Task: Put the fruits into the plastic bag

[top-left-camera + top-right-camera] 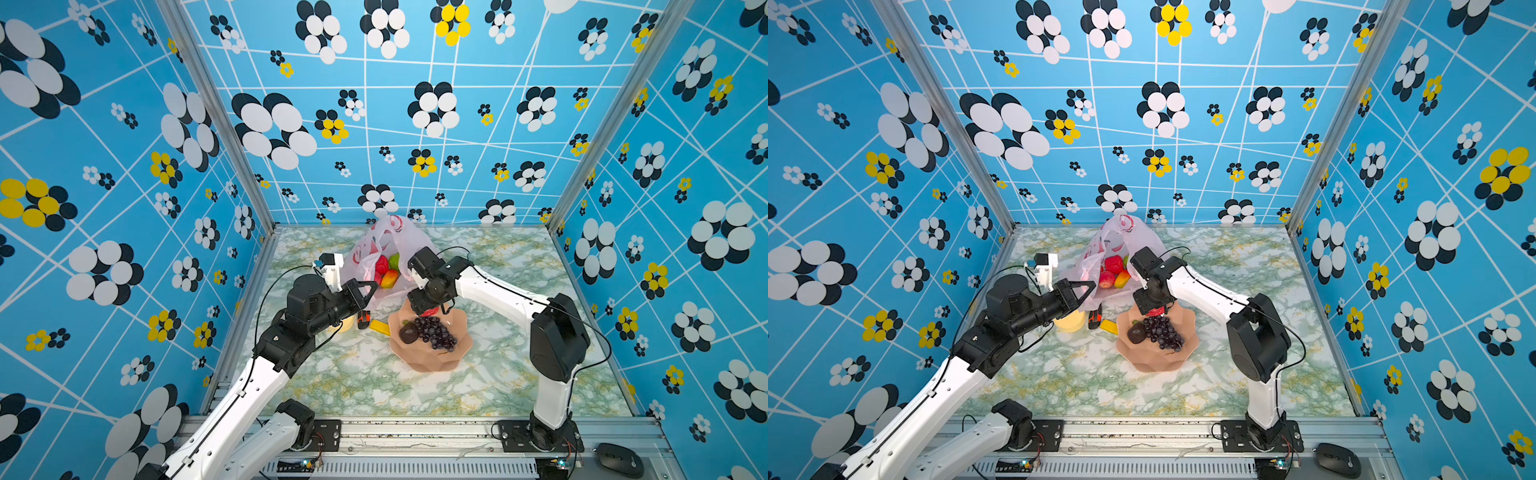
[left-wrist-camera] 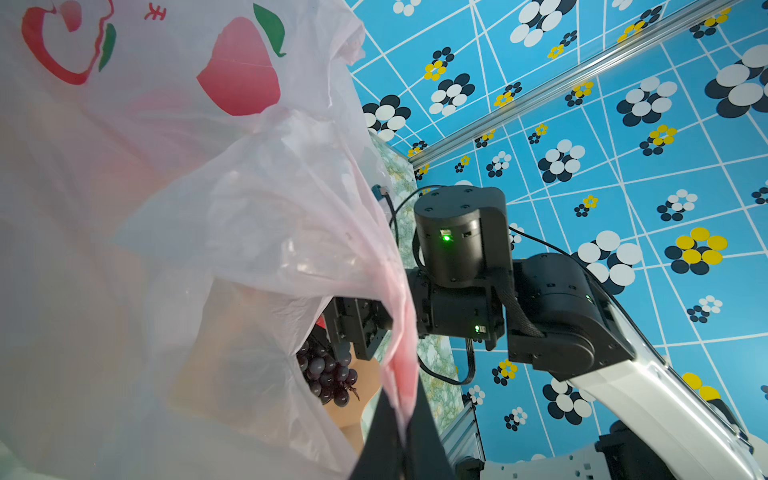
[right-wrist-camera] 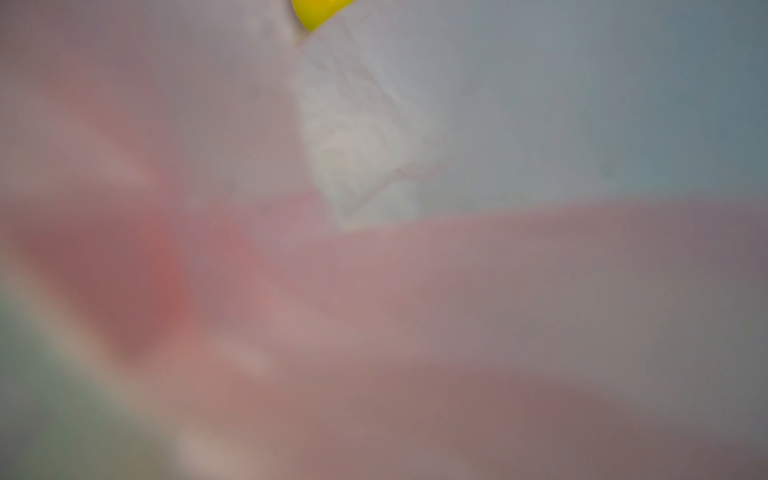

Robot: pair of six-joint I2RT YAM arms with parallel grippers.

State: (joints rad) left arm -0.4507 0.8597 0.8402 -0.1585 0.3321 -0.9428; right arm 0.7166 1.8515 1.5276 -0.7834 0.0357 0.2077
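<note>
The right gripper hangs over the far edge of the salmon-pink scalloped plastic bowl, right above a small shiny red toy fruit. I think it wants to grab that fruit.

To do it well, it should go straight down and squeeze the fruit across its middle, so it does not pop out. It should not bump the dark purple grape bunch just beside it. Then it must lift high, over the bag's edge.

Its jaws stand well open, but I cannot tell if they touch the fruit. Its own body hides them.

The left gripper is clenched tight on the near edge of the thin pale-pink plastic bag, holding the mouth open. The bag sits just beyond the bowl, a bit left. A bumpy red fruit, a green fruit and a yellow-orange mango lie inside.
</note>
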